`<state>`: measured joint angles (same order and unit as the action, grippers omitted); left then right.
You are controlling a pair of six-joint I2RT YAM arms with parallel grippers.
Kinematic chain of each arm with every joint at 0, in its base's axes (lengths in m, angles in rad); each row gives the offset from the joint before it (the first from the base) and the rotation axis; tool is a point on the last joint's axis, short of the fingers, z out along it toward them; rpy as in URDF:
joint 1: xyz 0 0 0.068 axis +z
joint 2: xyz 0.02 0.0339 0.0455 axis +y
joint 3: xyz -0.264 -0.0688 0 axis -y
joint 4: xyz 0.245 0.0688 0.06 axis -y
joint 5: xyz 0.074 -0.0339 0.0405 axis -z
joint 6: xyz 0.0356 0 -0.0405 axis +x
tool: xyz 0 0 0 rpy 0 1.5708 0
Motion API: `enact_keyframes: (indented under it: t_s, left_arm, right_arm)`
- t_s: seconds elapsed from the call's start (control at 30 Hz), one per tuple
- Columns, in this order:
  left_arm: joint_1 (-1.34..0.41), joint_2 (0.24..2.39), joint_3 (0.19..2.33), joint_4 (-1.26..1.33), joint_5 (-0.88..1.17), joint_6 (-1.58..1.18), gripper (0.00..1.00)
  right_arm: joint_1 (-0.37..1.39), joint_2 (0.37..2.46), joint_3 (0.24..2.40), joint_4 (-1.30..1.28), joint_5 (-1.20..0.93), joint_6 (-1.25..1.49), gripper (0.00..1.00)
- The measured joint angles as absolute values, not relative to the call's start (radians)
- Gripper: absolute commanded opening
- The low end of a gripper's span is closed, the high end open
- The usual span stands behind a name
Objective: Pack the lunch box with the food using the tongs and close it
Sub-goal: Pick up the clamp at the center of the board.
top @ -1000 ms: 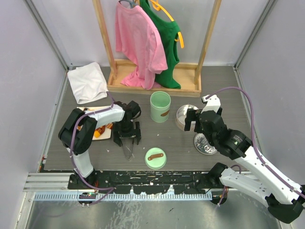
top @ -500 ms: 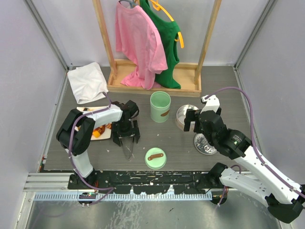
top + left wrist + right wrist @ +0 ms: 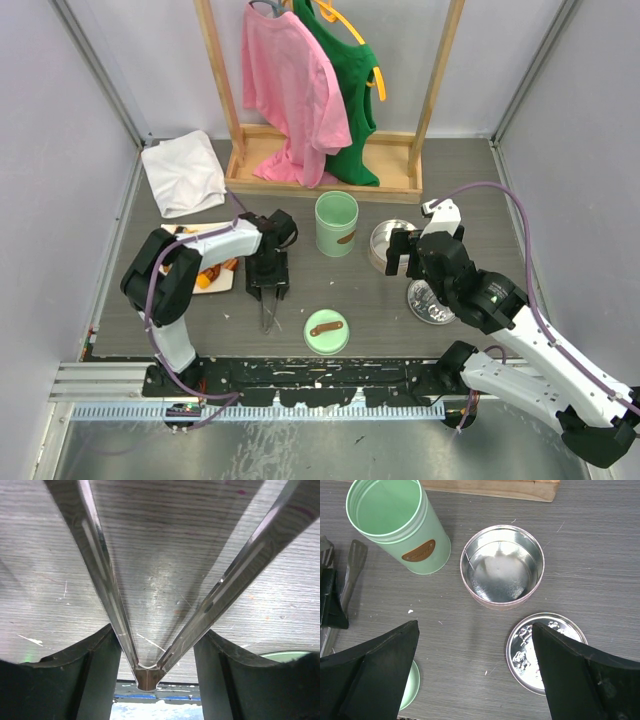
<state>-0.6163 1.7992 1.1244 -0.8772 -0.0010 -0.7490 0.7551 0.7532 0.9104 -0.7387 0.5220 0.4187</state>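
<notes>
Tongs (image 3: 107, 605) sit near the tabletop's (image 3: 350, 290) front edge, between my closing left gripper's fingers; right gripper (image 3: 475, 628) gapes, food (image 3: 206, 279) unpacked, tin (image 3: 502, 577) empty and lidless.

left fingers (image 3: 257, 290) around tongs (image 3: 268, 316), grey table (image 3: 360, 300)

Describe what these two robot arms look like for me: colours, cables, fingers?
Both arms are built from white shells and black joints. The left arm and the right arm each carry a thin purple cable that loops alongside. The left gripper and the right gripper are black, each with two blunt, wedge-shaped fingers. No markings can be read.
</notes>
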Motion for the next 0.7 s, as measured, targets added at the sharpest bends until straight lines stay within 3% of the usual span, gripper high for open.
enact_keyframes:
  t_s: [0.27,0.7]
  left_arm:
    - [-0.620,1.775,1.122,-0.854,-0.067,-0.681,0.44]
    - [-0.620,1.473,1.187,-1.052,-0.075,-0.612,0.45]
  right_arm:
    - [0.755,0.752,0.910,-0.739,0.522,0.422,1.00]
    - [0.755,0.767,0.910,-0.735,0.521,0.446,1.00]
